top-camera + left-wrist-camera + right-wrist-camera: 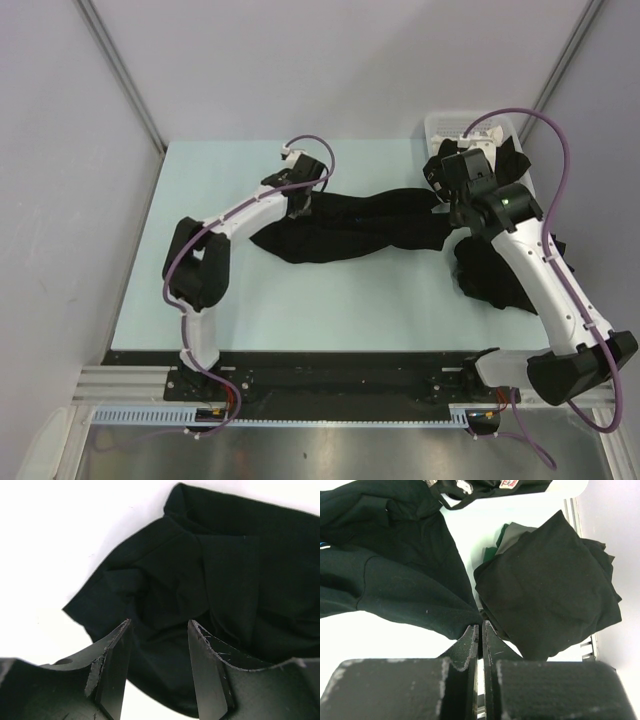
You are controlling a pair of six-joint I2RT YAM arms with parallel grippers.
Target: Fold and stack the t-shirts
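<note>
A black t-shirt [350, 232] lies crumpled and stretched across the table's middle. My left gripper [300, 207] is open at the shirt's left end; in the left wrist view [159, 630] its fingers straddle the cloth [200, 580] near a sleeve. My right gripper [448, 215] is at the shirt's right end; in the right wrist view [481, 626] its jaws are shut on a corner of the shirt [400, 580]. A stack of folded black shirts [492, 275] lies right of it, also seen in the right wrist view [545, 585].
A white slotted basket [448, 122] holding more dark shirts [505, 160] stands at the back right. The light table [200, 300] ends at a black rail [330, 365] along the near side. A greenish layer [492, 550] shows in the stack.
</note>
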